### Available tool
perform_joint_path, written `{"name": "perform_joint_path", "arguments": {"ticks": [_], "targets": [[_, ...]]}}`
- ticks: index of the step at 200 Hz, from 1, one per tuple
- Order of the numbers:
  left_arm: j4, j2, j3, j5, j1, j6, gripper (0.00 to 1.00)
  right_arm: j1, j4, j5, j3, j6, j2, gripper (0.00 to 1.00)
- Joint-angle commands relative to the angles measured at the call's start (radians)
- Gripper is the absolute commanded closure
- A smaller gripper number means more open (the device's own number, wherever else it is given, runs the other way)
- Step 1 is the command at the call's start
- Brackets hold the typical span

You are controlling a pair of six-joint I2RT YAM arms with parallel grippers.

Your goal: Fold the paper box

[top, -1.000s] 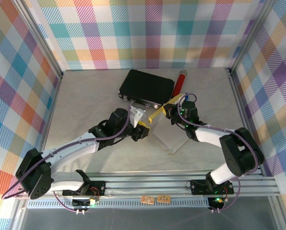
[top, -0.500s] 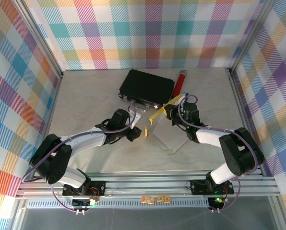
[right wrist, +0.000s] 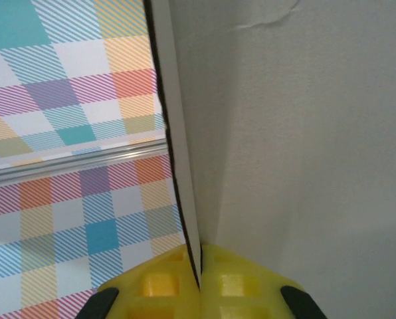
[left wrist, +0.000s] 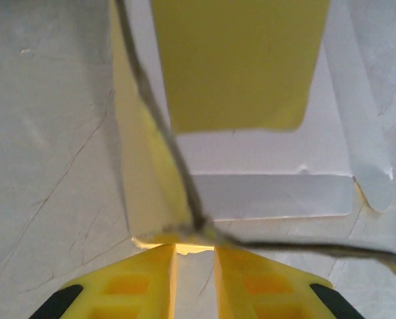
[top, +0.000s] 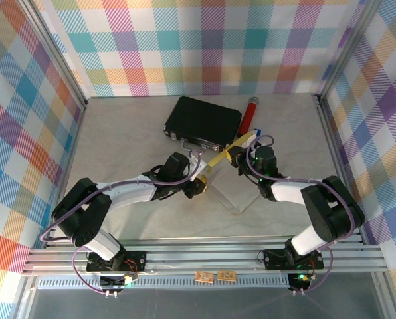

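Item: paper box (top: pixel 226 185), partly raised on bench (top: pixel 118 146), between both grippers. I see right gripper (right wrist: pixel 199 262) pinching upright panel edge. At box corner, left gripper (left wrist: pixel 195 256), fingers narrowly apart; grip I cannot tell. Beyond both: black case (top: pixel 203 121).

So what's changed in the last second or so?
The left gripper came down toward the paper box, and its jaws narrowed at a box corner; whether they grip it is unclear. The right gripper stays shut on the box's edge. The black case and red cylinder have not moved.
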Motion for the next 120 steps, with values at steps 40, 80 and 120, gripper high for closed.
{"name": "perform_joint_path", "arguments": {"ticks": [40, 80, 120], "targets": [[0.079, 0.026, 0.020, -0.044, -0.029, -0.024, 0.79, -0.010, 0.235, -0.081, -0.056, -0.011, 0.133, 1.00], [0.098, 0.029, 0.026, -0.064, -0.032, -0.055, 0.80, -0.021, 0.380, -0.134, -0.079, -0.010, 0.212, 1.00], [0.122, 0.048, 0.047, -0.077, -0.044, -0.090, 0.80, -0.032, 0.463, -0.172, -0.100, -0.017, 0.270, 1.00]]}}
